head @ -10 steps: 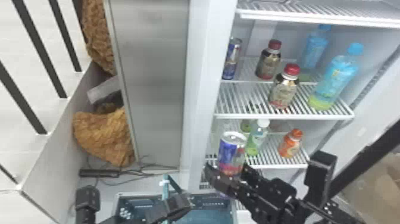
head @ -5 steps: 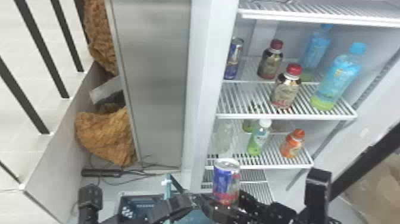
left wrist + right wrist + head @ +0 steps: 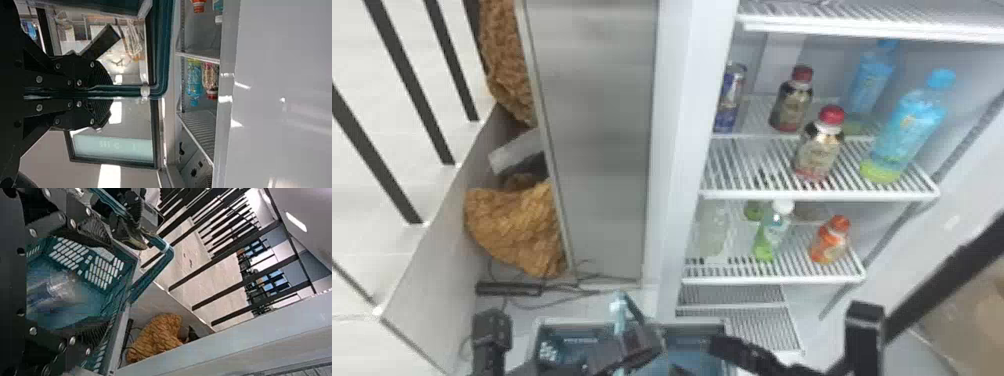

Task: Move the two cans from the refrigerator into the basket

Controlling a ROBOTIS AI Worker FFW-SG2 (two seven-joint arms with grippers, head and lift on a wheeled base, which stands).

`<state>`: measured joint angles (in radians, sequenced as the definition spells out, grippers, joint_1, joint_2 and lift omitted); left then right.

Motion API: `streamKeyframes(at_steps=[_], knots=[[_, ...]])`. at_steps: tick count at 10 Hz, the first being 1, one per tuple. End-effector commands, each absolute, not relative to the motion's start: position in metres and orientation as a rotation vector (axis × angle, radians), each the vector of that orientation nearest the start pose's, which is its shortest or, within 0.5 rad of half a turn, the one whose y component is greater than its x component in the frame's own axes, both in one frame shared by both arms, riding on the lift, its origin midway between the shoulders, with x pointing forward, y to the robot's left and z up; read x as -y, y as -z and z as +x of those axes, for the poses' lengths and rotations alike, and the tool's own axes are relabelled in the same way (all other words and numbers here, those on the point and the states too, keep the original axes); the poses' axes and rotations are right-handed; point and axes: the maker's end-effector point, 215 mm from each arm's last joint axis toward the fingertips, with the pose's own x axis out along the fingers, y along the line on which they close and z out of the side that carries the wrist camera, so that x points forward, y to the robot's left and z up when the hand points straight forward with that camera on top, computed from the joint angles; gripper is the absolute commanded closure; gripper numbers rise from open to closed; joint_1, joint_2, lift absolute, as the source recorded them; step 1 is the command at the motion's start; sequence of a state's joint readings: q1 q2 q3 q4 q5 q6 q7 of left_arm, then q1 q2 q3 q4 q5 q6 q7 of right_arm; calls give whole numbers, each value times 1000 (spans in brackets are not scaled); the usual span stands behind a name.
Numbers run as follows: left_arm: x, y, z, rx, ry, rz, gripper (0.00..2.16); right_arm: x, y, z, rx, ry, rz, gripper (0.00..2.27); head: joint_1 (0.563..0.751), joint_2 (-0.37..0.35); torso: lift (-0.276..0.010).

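Observation:
My right gripper (image 3: pixel 701 358) stands open over the teal basket (image 3: pixel 572 321). In the right wrist view, a blurred silver-and-blue can (image 3: pixel 58 290) lies beyond the parted right gripper (image 3: pixel 107 286), over the inside of the basket (image 3: pixel 127 255); whether it rests on the bottom I cannot tell. My left gripper (image 3: pixel 642 346) is at the basket's handle (image 3: pixel 618 312), and in the left wrist view the left gripper (image 3: pixel 105 92) is shut on that handle (image 3: pixel 168 47). The other blue-and-silver can (image 3: pixel 730 97) stands on a refrigerator shelf, beside the left inner wall.
Dark-labelled bottles with red caps (image 3: pixel 817 145) and tall blue bottles (image 3: pixel 912 125) share the can's shelf area. Below them stand a green bottle (image 3: pixel 772 232) and an orange one (image 3: pixel 832 240). The refrigerator's front edge (image 3: pixel 682 150) rises behind the basket.
The right gripper has come down and left from the lower shelves to the basket with a can and has opened. The left gripper stays at the handle.

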<state>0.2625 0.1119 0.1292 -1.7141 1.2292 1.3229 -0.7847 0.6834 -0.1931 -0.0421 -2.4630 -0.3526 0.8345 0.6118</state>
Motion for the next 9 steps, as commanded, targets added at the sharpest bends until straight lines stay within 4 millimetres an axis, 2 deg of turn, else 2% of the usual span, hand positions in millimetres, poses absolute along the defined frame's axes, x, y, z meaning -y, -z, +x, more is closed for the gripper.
streamKeyframes(at_steps=[1,3,5,9], knots=[[-31,345,299,-772,1185,-1502,1191,90,369,296,-563,-780,290,167,695,-102,-31],[-31,345,299,-770,1183,-1507,1191,118,349,320,-473,-703,248,139,695,-118,-31],[-33,346,298,-770,1177,-1510,1191,144,331,338,-401,-629,203,137,695,-167,-31],[-33,346,298,-769,1177,-1511,1191,171,301,375,-251,-512,154,133,695,-224,-31]])
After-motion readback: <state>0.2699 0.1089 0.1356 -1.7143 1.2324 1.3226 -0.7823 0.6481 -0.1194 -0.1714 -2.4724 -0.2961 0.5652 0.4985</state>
